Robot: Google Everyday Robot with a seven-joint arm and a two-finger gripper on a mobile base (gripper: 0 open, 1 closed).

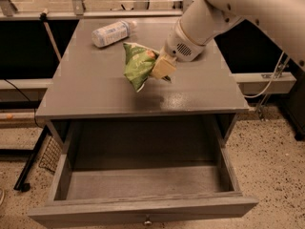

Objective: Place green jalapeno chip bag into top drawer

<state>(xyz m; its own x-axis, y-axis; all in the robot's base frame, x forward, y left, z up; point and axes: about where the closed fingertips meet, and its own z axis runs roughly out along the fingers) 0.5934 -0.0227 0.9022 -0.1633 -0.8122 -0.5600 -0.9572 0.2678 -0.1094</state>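
Over speckled flooring, one wide grey wooden drawer is pulled open. Behind it, above the grey tabletop, one crinkly light-green chip bag is held — clamped in the tan pincer of a white arm slanted down from the right. Farthest, one white-labelled plastic bottle is laid sideways.

chip bag pinched in claw above table — drawer open
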